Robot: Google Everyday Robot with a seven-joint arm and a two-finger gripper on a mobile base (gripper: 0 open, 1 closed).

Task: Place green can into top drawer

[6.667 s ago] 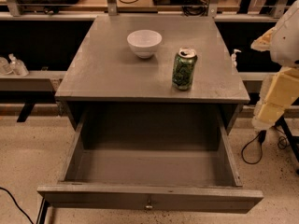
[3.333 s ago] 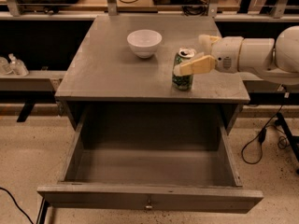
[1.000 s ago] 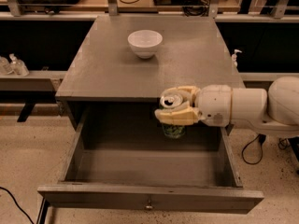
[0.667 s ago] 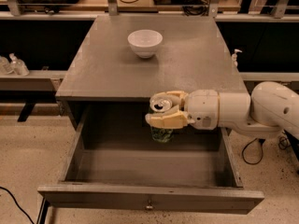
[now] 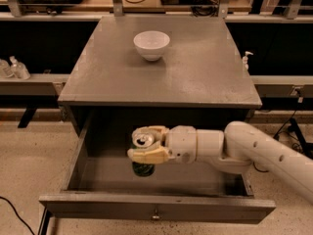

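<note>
Green can (image 5: 143, 169) upright, silver top up, clamped by end effector (image 5: 145, 143) above open top drawer (image 5: 98, 205).

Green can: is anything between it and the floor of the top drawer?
Nothing visible. The gripper holds the green can over the open top drawer, whose floor below looks bare. The white bowl sits up on the cabinet top.
</note>
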